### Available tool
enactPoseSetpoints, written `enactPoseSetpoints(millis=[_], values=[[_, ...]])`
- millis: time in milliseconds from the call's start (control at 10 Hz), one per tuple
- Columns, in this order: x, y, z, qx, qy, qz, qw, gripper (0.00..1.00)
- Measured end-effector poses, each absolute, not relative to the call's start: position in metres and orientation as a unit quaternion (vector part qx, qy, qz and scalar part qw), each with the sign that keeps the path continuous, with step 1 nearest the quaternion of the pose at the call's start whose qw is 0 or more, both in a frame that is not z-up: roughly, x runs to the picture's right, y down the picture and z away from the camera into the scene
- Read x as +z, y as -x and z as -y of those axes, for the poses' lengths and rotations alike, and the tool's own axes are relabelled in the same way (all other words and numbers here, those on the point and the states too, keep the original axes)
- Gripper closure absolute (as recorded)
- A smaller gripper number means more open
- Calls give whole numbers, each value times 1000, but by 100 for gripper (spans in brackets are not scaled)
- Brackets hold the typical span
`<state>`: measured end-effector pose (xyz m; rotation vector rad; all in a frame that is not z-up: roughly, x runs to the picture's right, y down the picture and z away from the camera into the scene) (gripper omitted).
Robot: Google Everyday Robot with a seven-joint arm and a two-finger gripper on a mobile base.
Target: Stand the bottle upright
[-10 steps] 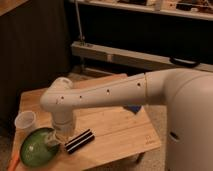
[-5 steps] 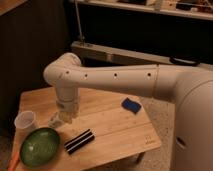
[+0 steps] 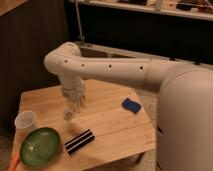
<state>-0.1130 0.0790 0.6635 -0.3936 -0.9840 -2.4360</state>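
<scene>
Whitish plastic bottle (image 3: 73, 102) sits left of centre in the frame, hanging near vertical above the wooden table (image 3: 107, 125), base down. Looks like the robot's two-finger gripper (image 3: 72, 102) is clamped round it. Seems we're at the set-down step: lower straight, release gently, steer clear of the translucent cup (image 3: 25, 121) and striped black bar (image 3: 80, 141).
</scene>
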Motion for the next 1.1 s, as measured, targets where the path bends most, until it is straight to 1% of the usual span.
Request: enactPoseSetpoints(millis=[200, 500, 800, 1000, 1100], values=[[691, 83, -87, -882, 195, 354, 243, 65], [719, 63, -84, -873, 248, 348, 236, 65], [730, 41, -61, -862, 295, 345, 226, 65], [730, 38, -50, -859, 307, 353, 210, 65], [729, 36, -49, -855, 313, 365, 194, 63]])
